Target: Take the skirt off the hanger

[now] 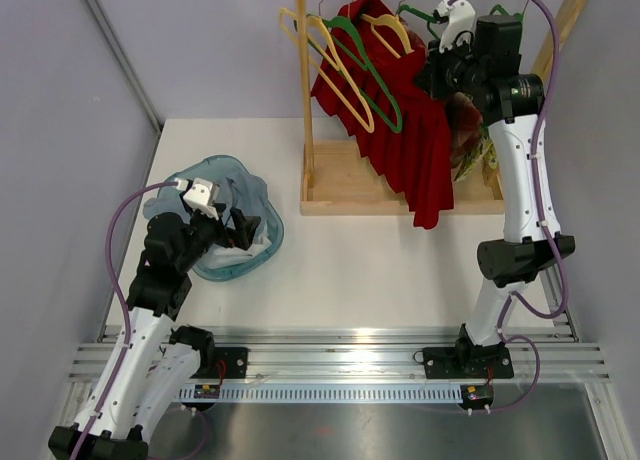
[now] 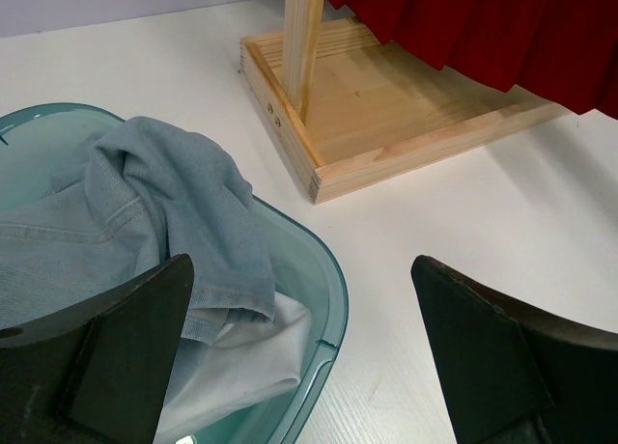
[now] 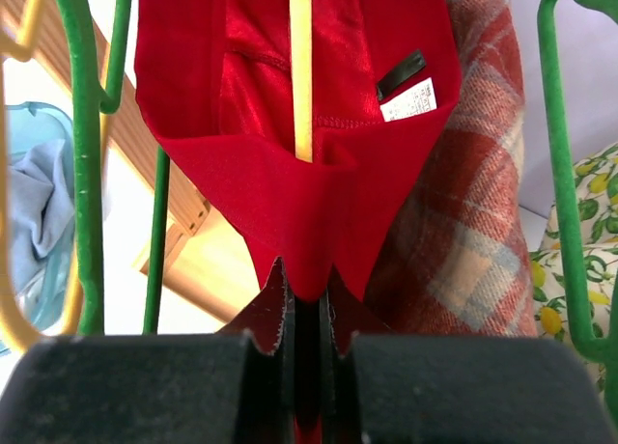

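A red skirt (image 1: 405,110) hangs from a yellow hanger (image 1: 390,28) on the wooden rack (image 1: 345,185) at the back. In the right wrist view the red skirt (image 3: 290,87) drapes over the yellow hanger bar (image 3: 301,68). My right gripper (image 3: 307,304) is shut on the skirt's waist edge; it is up at the rail in the top view (image 1: 445,65). My left gripper (image 2: 299,357) is open and empty over the rim of a teal basin (image 2: 333,299), low at the left in the top view (image 1: 235,230).
The teal basin (image 1: 265,255) holds a light denim garment (image 2: 145,203) and white cloth (image 2: 251,357). Empty green (image 1: 370,65) and yellow (image 1: 330,60) hangers hang left of the skirt. A plaid garment (image 3: 463,203) and a lemon-print garment (image 3: 579,251) hang at its right.
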{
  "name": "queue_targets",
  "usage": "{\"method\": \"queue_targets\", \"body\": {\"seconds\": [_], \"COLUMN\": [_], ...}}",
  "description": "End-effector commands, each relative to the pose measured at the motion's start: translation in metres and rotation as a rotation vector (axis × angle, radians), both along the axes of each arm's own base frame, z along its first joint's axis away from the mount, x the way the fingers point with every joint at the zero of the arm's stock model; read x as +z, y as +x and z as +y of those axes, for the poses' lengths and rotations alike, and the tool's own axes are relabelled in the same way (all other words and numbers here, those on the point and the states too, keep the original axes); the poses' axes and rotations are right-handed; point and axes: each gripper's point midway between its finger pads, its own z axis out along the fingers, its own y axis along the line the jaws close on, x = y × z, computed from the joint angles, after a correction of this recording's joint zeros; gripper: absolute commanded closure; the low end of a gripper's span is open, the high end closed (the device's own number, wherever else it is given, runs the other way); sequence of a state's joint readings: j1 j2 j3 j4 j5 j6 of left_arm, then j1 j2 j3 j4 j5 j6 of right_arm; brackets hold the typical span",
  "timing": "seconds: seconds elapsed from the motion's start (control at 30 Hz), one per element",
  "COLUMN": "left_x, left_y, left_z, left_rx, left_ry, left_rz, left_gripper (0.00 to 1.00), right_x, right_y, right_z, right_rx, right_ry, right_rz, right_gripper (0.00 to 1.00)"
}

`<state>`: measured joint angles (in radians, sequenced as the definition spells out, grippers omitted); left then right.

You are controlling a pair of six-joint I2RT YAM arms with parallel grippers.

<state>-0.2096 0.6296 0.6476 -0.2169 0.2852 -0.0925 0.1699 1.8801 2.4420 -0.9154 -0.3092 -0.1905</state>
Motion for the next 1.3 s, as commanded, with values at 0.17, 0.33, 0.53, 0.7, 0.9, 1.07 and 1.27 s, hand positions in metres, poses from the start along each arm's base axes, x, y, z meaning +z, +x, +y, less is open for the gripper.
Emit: {"method": "queue_targets", "body": {"seconds": [0.17,0.33,0.53,0.7,0.9,1.07,1.27], "left_x": [0.018,0.018,0.018,0.019,0.017,0.019,0.027], "left_y": [-0.001,-0.001,-0.002,-0.003,-0.005,-0.008,-0.031], "left_z": [-0.005,-0.006,-0.007,-0.011,-0.017,-0.025,-0.056], "left_rx": [-0.032,-0.038,-0.049,-0.068,-0.101,-0.144,-0.338], "left_ry": [-0.005,-0.004,-0.005,-0.011,-0.022,-0.043,-0.060], "left_rz": [-0.066,-0.066,-0.070,-0.076,-0.076,-0.086,-0.176], "left_gripper": [0.01,0.01,0.01,0.01,0.01,0.01,0.01], "right_x": [0.138,0.160,0.148,0.122,0.091,0.045,-0.028], "right_y": [-0.054,-0.064,-0.066,-0.077,-0.101,-0.130,-0.188], "right_z": [-0.008,-0.018,-0.021,-0.027,-0.036,-0.048,-0.058], "right_rx": [-0.006,-0.041,-0.044,-0.052,-0.064,-0.081,0.013], "right_ry": [0.146,0.152,0.124,0.073,0.013,-0.055,-0.221], "right_rz": [-0.374,-0.453,-0.432,-0.379,-0.334,-0.250,-0.129], "right_gripper": [1.00,1.00,1.00,1.00,1.00,1.00,1.00]}}
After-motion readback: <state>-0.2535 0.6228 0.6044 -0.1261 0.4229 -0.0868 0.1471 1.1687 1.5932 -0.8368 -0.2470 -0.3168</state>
